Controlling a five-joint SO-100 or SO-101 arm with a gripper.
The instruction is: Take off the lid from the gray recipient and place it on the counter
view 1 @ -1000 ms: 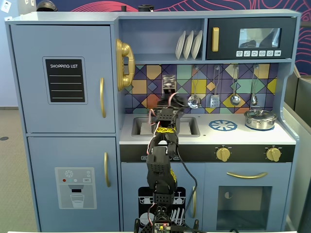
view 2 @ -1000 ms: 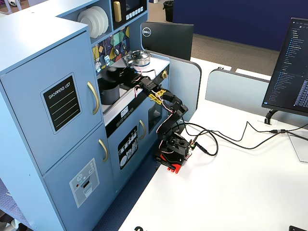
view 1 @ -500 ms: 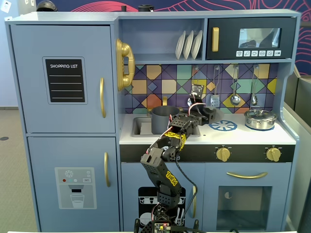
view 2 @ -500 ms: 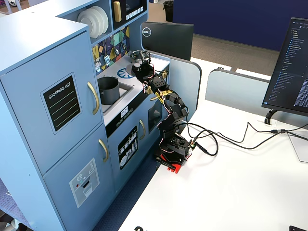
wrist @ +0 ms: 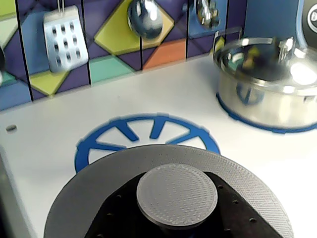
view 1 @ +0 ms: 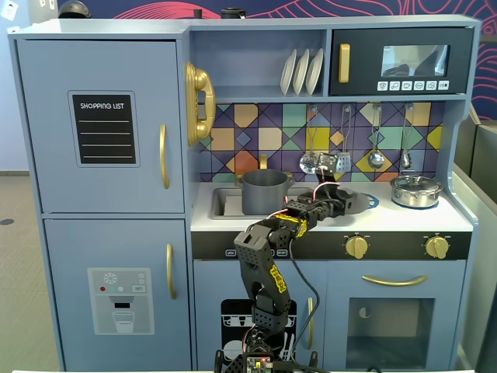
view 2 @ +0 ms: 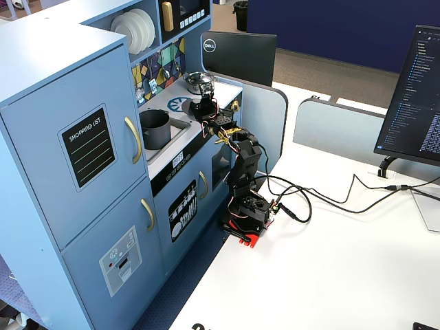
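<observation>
Where the wrist view begins at its bottom edge, the lid [wrist: 252, 186] fills the foreground: a flat, round, dark-gray disc with a textured central knob [wrist: 177, 194]. The gripper [wrist: 173, 229] is clenched on that knob, with black finger parts visible to either side of it on the disc's top face. The lid is held above the counter [wrist: 44, 124], over the printed blue burner ring [wrist: 106, 144], which shows just beyond the disc's far rim. Whether the disc touches the white surface cannot be determined from these views.

Further back and to the right in the wrist view stands the silver pot [wrist: 267, 94] with its own shiny lid, well apart from the gray lid. Behind it, on the tiled back wall, hang a slotted spatula [wrist: 64, 39] and a ladle [wrist: 145, 19].

In a fixed view from the front, the arm [view 1: 268, 256] reaches up from below the counter edge, with the gripper [view 1: 347, 200] over the counter centre. The gray recipient [view 1: 264, 192] stands upright and uncovered in the sink recess [view 1: 224, 203], to the left of the gripper. The other fixed view shows the same open recipient [view 2: 155, 128] in the recess.
</observation>
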